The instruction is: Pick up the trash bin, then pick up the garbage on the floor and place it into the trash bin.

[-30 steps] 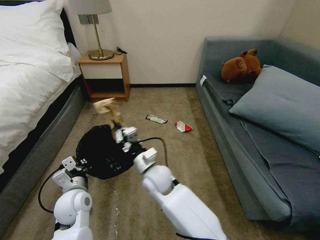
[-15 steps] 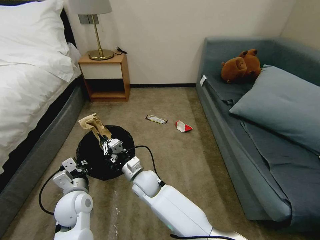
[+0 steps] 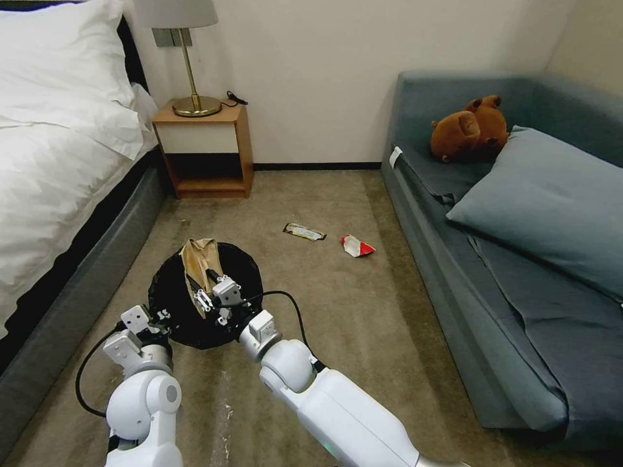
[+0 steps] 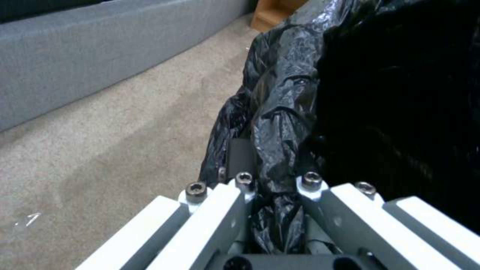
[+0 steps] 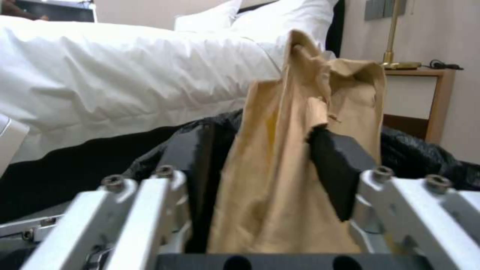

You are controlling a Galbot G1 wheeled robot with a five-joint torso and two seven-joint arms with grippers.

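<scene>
Since a second ago the right claw (image 3: 206, 293) has swung back from beyond the bin (image 3: 246, 285) and now sits over its mouth, carrying the brown paper (image 3: 198, 263) with it; half a second ago the paper leaned out past the rim toward the bed (image 3: 45, 194), and now it stands over the black liner. In the right wrist view the paper (image 5: 295, 157) stands loose between the two opening pads, its upper part sticking up well clear of the fingers (image 5: 337, 168).

At the bin's near edge the left claw (image 3: 159, 318) is closed on a fold of the liner (image 4: 280, 135), holding the bin up by its rim.

Two pieces of garbage lie on the carpet (image 3: 363, 324) near the sofa (image 3: 454, 285): the flat snack wrapper (image 3: 304, 231) and, just beside it, the red-white wrapper (image 3: 356, 246).

Risks from here, as I judge them: the paper is tall and stiff, so on release it may catch on the rim or a pad and tip out onto the carpet instead of dropping in. The left claw's hold looks to be mostly on thin plastic; a knock from the right arm could slip the liner or tilt the bin.
</scene>
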